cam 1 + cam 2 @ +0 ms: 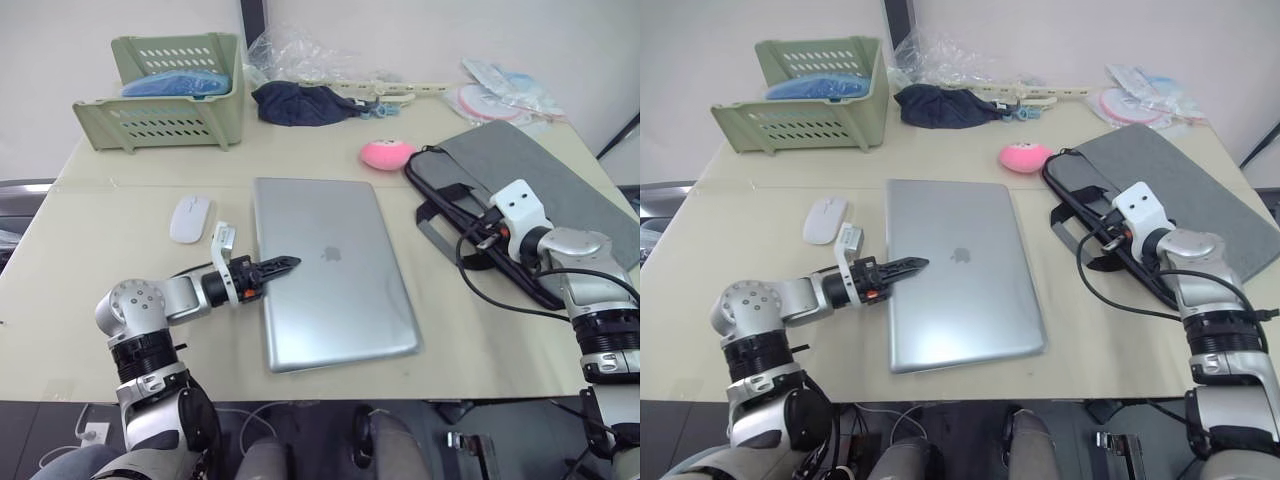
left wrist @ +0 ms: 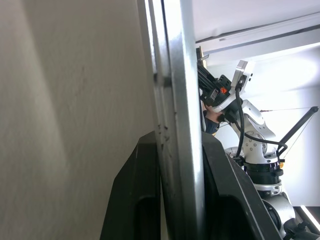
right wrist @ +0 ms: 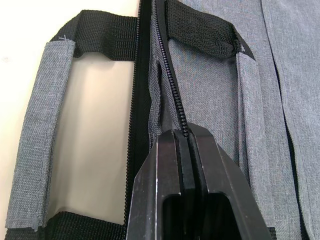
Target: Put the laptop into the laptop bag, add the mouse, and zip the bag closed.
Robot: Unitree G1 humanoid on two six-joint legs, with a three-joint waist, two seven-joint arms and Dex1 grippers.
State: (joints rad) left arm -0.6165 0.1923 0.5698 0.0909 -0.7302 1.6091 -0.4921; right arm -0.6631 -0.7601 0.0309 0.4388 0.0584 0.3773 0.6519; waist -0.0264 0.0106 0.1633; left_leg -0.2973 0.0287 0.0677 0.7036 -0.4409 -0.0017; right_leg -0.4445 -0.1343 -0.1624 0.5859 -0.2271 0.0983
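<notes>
Left eye view: one laptop (image 1: pixel 330 268) in left tool (image 1: pixel 290 265), one laptop bag (image 1: pixel 545 185) edge in right tool (image 3: pixel 187 137), one mouse (image 1: pixel 189 217).

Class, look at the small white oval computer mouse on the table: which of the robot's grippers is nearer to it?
Left. The left gripper grips the silver laptop's left edge, just beside the white mouse. The right gripper is across the table, shut on the grey fabric laptop bag's zipper edge.
</notes>
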